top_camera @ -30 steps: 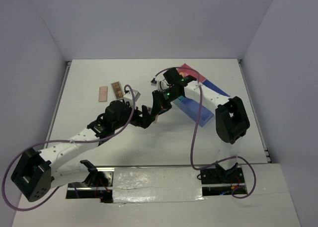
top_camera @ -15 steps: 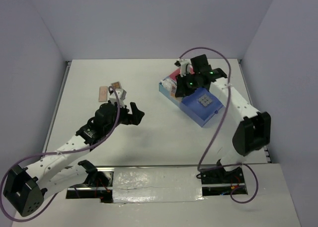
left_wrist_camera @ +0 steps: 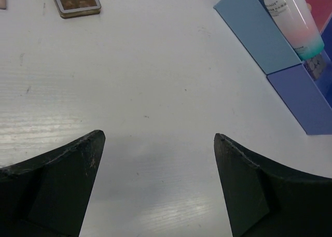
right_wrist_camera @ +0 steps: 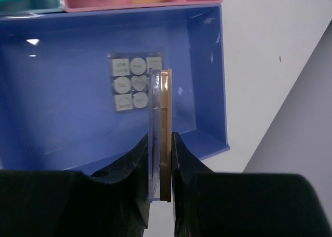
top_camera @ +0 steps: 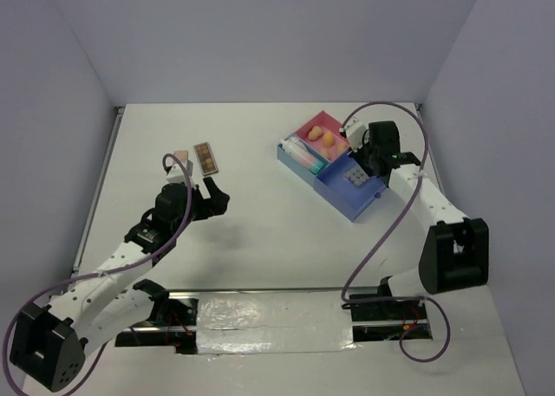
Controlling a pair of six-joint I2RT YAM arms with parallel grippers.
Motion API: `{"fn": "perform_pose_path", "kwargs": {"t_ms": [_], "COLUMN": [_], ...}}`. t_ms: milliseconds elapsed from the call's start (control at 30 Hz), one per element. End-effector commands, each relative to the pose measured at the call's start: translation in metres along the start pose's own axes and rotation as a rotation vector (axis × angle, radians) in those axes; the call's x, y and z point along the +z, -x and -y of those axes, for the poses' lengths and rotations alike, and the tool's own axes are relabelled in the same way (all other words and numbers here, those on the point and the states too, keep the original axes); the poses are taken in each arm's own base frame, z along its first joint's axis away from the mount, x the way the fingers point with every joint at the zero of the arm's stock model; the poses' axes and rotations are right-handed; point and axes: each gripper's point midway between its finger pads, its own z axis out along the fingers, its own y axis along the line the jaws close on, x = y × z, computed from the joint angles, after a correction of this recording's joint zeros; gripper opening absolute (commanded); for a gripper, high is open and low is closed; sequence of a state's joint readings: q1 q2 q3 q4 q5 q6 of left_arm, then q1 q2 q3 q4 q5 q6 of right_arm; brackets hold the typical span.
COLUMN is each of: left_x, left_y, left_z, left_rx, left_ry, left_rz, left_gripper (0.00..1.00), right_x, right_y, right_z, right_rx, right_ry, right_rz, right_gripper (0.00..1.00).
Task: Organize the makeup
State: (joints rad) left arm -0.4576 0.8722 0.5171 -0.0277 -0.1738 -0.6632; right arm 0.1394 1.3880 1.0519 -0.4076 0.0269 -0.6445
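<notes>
The pink-and-blue tray (top_camera: 342, 201) stands at the right. Its pink compartment holds four tan sponges (top_camera: 322, 136). Its light blue compartment holds a pinkish teal-capped tube (left_wrist_camera: 293, 19). A grey palette (top_camera: 354, 177) lies in the dark blue compartment (right_wrist_camera: 62, 107). My right gripper (top_camera: 364, 156) is shut on a thin brown palette (right_wrist_camera: 162, 138) with a clear lid, held edge-on above that compartment. My left gripper (top_camera: 208, 197) is open and empty over bare table. The brown palette (top_camera: 206, 157) and the peach palette (top_camera: 179, 158) lie just beyond it.
White walls close in the table on the left, back and right. The left arm's purple cable loops over the peach palette. The tray's light blue wall (left_wrist_camera: 259, 35) shows at the upper right of the left wrist view.
My left arm has pulled back to the left. My right arm has swung from the table's middle to the tray's right side. The tray's compartments now show uncovered.
</notes>
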Motion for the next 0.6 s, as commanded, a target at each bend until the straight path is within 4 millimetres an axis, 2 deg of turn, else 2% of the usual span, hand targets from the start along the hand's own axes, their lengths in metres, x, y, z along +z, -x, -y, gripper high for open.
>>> {"fn": "perform_pose_path", "kwargs": {"t_ms": [0, 133, 167, 300, 433, 500, 533, 567], "left_x": [-0.004, -0.006, -0.006, -0.006, -0.005, -0.002, -0.001, 0.002], "left_y": [0.014, 0.015, 0.014, 0.016, 0.021, 0.027, 0.031, 0.034], "left_z": [0.003, -0.004, -0.007, -0.013, -0.018, -0.020, -0.023, -0.023], "left_rx": [-0.028, -0.028, -0.032, -0.048, -0.050, -0.050, -0.053, -0.054], "left_ry": [-0.009, 0.020, 0.028, 0.055, 0.084, 0.097, 0.106, 0.109], "left_rz": [0.025, 0.017, 0.016, 0.019, 0.016, 0.018, 0.020, 0.017], "left_gripper": [0.99, 0.99, 0.99, 0.99, 0.97, 0.91, 0.87, 0.72], "right_x": [0.021, 0.044, 0.053, 0.066, 0.064, 0.056, 0.043, 0.037], "right_y": [0.013, 0.009, 0.002, -0.010, -0.014, -0.006, 0.005, 0.013], "right_z": [0.038, 0.037, 0.034, 0.027, 0.016, 0.009, 0.011, 0.001], "right_rx": [-0.075, -0.068, -0.068, -0.079, -0.085, -0.063, -0.056, -0.044], "right_ry": [-0.155, -0.142, -0.130, -0.109, -0.061, -0.009, -0.009, 0.047], "right_rz": [0.032, 0.004, -0.021, -0.064, -0.069, -0.031, 0.011, 0.053], "right_gripper": [0.16, 0.33, 0.35, 0.46, 0.57, 0.61, 0.63, 0.65]}}
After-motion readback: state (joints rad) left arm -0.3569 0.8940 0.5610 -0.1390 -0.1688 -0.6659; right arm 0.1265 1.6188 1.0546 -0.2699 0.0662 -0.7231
